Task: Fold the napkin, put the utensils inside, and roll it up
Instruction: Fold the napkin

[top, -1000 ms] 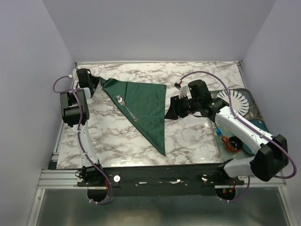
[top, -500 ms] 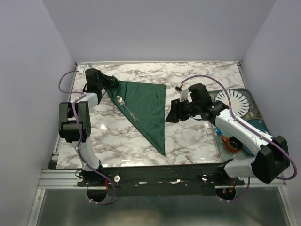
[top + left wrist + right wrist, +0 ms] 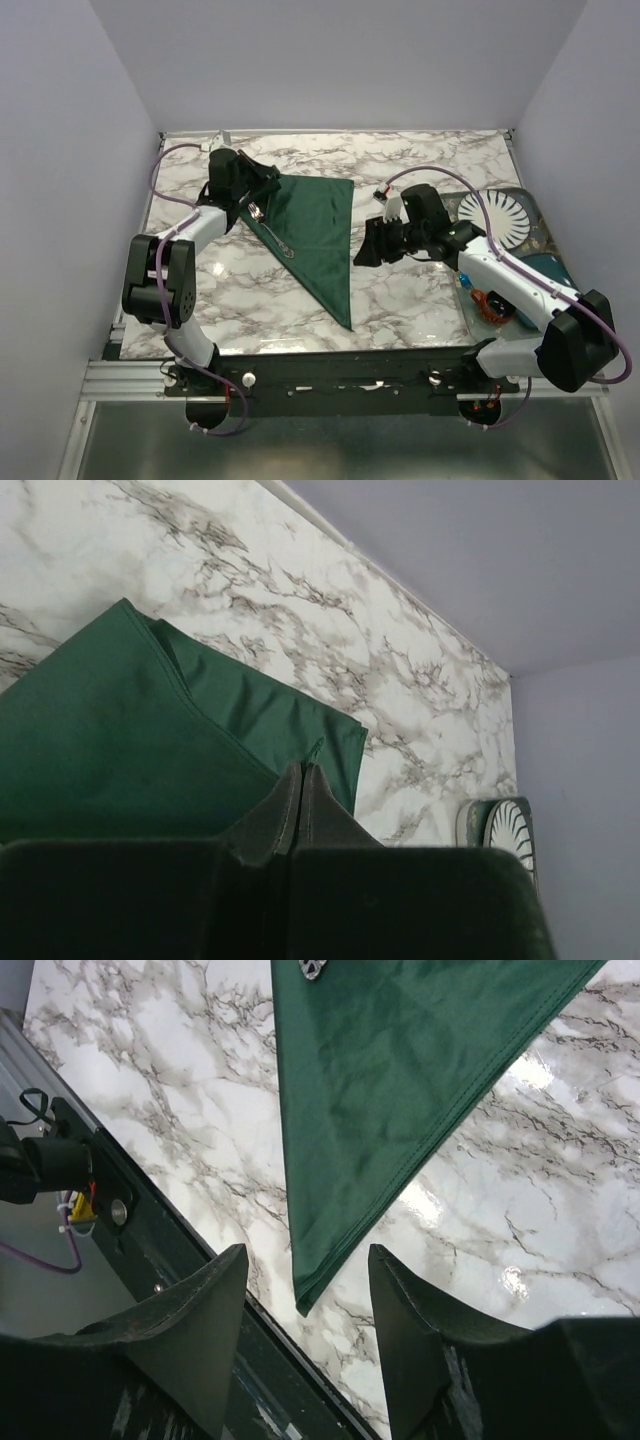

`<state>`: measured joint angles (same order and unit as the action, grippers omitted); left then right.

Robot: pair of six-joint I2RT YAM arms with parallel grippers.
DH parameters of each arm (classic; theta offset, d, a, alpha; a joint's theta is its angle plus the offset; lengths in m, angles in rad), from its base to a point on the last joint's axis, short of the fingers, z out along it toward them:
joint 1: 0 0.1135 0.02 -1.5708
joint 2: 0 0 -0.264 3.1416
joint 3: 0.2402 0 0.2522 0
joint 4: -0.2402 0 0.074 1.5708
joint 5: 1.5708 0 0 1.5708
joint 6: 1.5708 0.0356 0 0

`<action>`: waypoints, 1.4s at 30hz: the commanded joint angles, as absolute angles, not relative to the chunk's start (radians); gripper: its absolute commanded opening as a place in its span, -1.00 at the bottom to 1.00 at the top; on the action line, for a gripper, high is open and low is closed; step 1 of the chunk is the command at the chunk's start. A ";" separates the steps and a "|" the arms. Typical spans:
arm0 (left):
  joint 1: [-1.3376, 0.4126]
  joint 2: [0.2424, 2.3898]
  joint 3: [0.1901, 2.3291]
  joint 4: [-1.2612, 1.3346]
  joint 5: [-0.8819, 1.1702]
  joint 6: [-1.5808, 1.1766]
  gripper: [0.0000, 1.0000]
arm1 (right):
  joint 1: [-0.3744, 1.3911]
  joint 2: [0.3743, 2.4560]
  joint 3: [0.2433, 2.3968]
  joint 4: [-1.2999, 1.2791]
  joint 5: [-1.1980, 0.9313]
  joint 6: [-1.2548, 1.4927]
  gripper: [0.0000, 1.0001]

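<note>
Napkin [image 3: 318, 225], fork [image 3: 279, 236] atop: far-left corner pinched in clenched left hand [image 3: 257, 189]; right hand [image 3: 366, 246] released, beside right edge.

Marble tabletop [image 3: 400, 290]; white ribbed plate [image 3: 498, 213] at right edge, teal dish [image 3: 545, 264] just beside.

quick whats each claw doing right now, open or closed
Left claw: closed, pinching a corner of the green napkin.
Right claw: open, holding nothing.
</note>
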<state>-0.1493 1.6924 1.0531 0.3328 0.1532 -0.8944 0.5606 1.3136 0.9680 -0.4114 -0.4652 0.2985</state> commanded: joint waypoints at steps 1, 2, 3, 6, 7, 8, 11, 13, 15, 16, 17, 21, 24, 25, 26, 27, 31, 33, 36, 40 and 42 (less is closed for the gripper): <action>-0.201 1.661 1.020 0.319 0.144 -0.884 -1.00 | 0.554 1.289 0.953 -0.387 -0.482 0.307 0.19; -0.207 1.658 1.019 0.313 0.138 -0.876 -1.00 | 0.554 1.289 0.953 -0.387 -0.482 0.307 0.19; -0.212 1.652 1.016 0.307 0.135 -0.871 -1.00 | 0.554 1.289 0.948 -0.387 -0.480 0.307 0.20; -0.232 1.632 1.006 0.288 0.124 -0.848 -1.00 | 0.554 1.293 0.942 -0.385 -0.485 0.304 0.19; -0.238 1.628 0.997 0.284 0.123 -0.844 -1.00 | 0.554 1.293 0.936 -0.382 -0.486 0.305 0.19; -0.245 1.621 0.991 0.279 0.123 -0.838 -1.00 | 0.554 1.295 0.933 -0.379 -0.486 0.304 0.19; -0.262 1.595 0.959 0.269 0.114 -0.825 -1.00 | 0.554 1.305 0.927 -0.374 -0.491 0.305 0.19; -0.267 1.575 0.927 0.265 0.109 -0.821 -1.00 | 0.554 1.312 0.925 -0.371 -0.495 0.308 0.19; -0.275 1.557 0.904 0.265 0.110 -0.822 -1.00 | 0.554 1.312 0.922 -0.367 -0.497 0.311 0.19; -0.279 1.552 0.885 0.265 0.110 -0.818 -1.00 | 0.554 1.315 0.922 -0.365 -0.497 0.311 0.19; -0.282 1.551 0.878 0.264 0.109 -0.815 -1.00 | 0.554 1.318 0.922 -0.364 -0.499 0.311 0.19; -0.307 1.557 0.839 0.276 0.117 -0.822 -1.00 | 0.554 1.324 0.917 -0.353 -0.508 0.317 0.19; -0.322 1.562 0.818 0.284 0.115 -0.830 -1.00 | 0.555 1.325 0.914 -0.348 -0.514 0.322 0.19; -0.328 1.562 0.804 0.288 0.115 -0.830 -1.00 | 0.554 1.322 0.913 -0.350 -0.511 0.322 0.20; -0.330 1.563 0.798 0.294 0.112 -0.833 -1.00 | 0.554 1.322 0.910 -0.348 -0.511 0.322 0.19; -0.330 1.560 0.792 0.298 0.115 -0.834 -1.00 | 0.554 1.319 0.908 -0.348 -0.508 0.322 0.19; -0.340 1.548 0.758 0.305 0.114 -0.838 -1.00 | 0.554 1.322 0.902 -0.345 -0.508 0.321 0.19; -0.347 1.539 0.744 0.305 0.109 -0.838 -0.99 | 0.554 1.325 0.900 -0.344 -0.511 0.324 0.19; -0.353 1.531 0.718 0.307 0.100 -0.841 -0.99 | 0.554 1.327 0.897 -0.339 -0.517 0.327 0.19; -0.357 1.529 0.696 0.311 0.104 -0.842 -0.99 | 0.554 1.330 0.896 -0.334 -0.520 0.328 0.19; -0.357 1.526 0.684 0.311 0.101 -0.842 -0.99 | 0.554 1.331 0.894 -0.333 -0.525 0.330 0.19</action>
<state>-0.3492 1.5623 0.7109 0.2901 0.1272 -0.8425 0.5606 1.3178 0.9092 -0.3584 -0.4953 0.3218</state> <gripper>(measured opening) 0.010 0.599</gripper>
